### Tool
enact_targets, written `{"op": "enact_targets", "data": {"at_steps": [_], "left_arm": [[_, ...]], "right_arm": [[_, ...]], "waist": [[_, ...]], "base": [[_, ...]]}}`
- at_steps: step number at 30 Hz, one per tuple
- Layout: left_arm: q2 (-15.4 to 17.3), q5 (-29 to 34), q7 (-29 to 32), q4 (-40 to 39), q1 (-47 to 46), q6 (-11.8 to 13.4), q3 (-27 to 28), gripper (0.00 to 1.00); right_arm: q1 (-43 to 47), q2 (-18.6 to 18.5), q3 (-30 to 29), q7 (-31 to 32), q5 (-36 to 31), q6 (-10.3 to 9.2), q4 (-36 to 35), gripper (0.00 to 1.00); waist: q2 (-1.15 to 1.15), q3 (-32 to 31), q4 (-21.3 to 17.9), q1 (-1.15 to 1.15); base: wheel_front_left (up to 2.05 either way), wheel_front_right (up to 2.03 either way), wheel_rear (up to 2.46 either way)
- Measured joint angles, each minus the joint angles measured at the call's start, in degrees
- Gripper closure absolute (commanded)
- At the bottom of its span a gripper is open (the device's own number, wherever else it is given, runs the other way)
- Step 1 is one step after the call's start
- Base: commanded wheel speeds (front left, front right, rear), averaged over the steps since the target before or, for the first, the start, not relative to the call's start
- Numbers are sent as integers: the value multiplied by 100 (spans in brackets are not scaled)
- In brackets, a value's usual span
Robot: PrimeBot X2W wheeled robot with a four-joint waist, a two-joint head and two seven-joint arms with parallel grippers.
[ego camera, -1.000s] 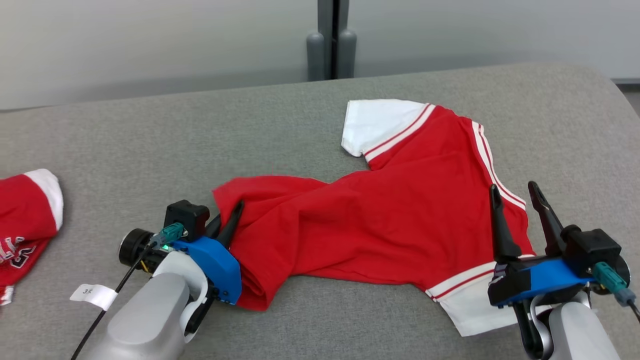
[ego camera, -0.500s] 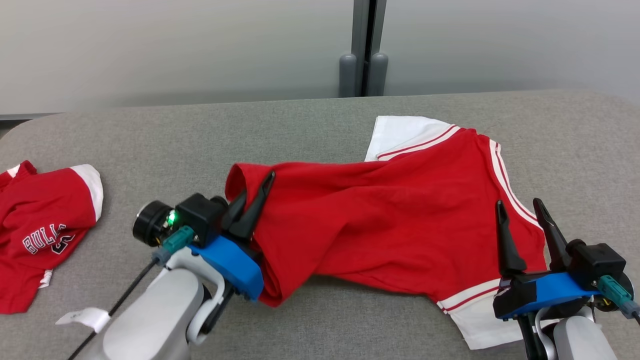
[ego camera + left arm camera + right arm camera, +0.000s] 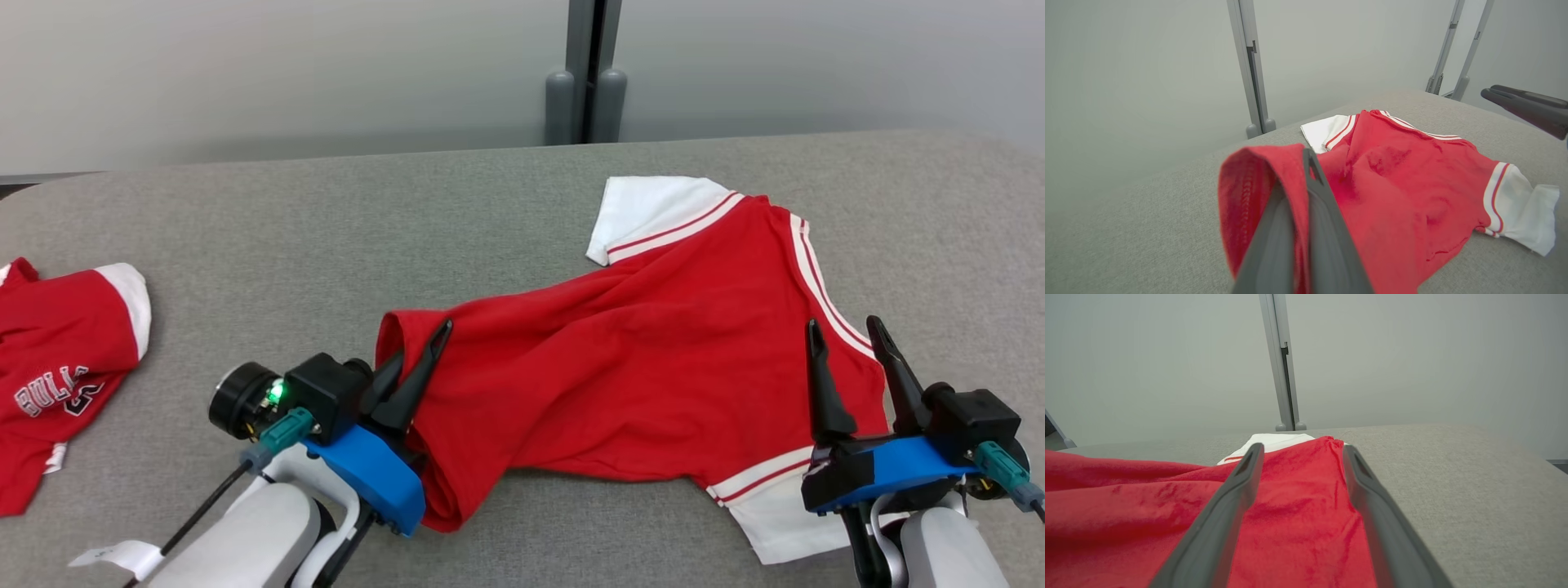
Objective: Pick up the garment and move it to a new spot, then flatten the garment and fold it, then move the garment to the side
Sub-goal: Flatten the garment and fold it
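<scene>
Left gripper (image 3: 423, 339): fingers pinched shut on the red hem of the garment (image 3: 637, 367), holding that edge raised
Right gripper (image 3: 843, 323): fingers spread wide above the garment's striped side, seemingly not touching it
Garment: spread on the grey table (image 3: 326, 237)
Since earlier: the left gripper has drawn the hem slightly nearer the robot, and the camera has shifted

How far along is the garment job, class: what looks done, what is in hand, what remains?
Done: nothing certain; the red garment lies rumpled on the grey table, unfolded. In hand: the left claw is shut on its bunched end, while the right claw hovers open over the striped-sleeve end, gripping nothing. Left: flattening, folding, then moving it aside.
</scene>
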Motion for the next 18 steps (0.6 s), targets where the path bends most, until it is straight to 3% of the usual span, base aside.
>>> {"op": "enact_targets", "data": {"at_steps": [6, 18], "left_arm": [[130, -46, -21, 151, -283, -31, 178, 100], [202, -210, -364, 1614, -1145, -390, 594, 100]], "right_arm": [[-48, 0, 10, 0, 12, 0, -24, 0], [-298, 0, -30, 0, 54, 0, -142, 0]], "waist": [[0, 195, -218, 0], [0, 854, -812, 1]], "base": [[0, 0, 0], [0, 0, 0]]}}
